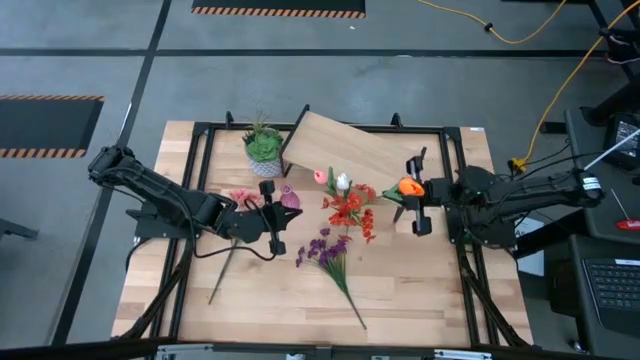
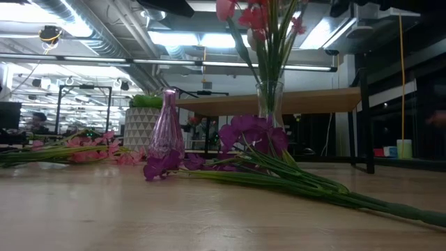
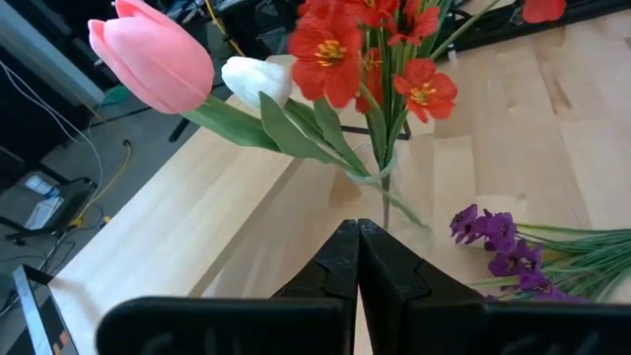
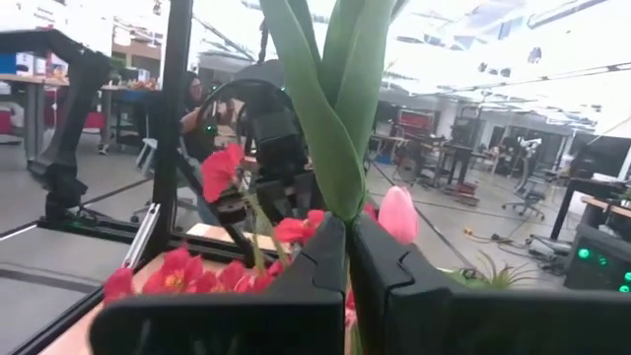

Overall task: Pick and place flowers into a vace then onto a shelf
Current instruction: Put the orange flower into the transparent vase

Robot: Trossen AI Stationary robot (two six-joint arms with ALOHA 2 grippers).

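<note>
Right now a clear glass vase (image 2: 270,97) on the counter (image 1: 400,290) holds red flowers (image 1: 347,210) with pink and white tulips; a pink vase (image 2: 166,132) stands empty. Right fingers (image 4: 347,258) are clamped on an orange tulip (image 1: 408,187). Left fingers (image 3: 357,258) are pressed together, holding nothing, facing the bouquet. Purple stems (image 1: 328,252) lie loose nearby.
</note>
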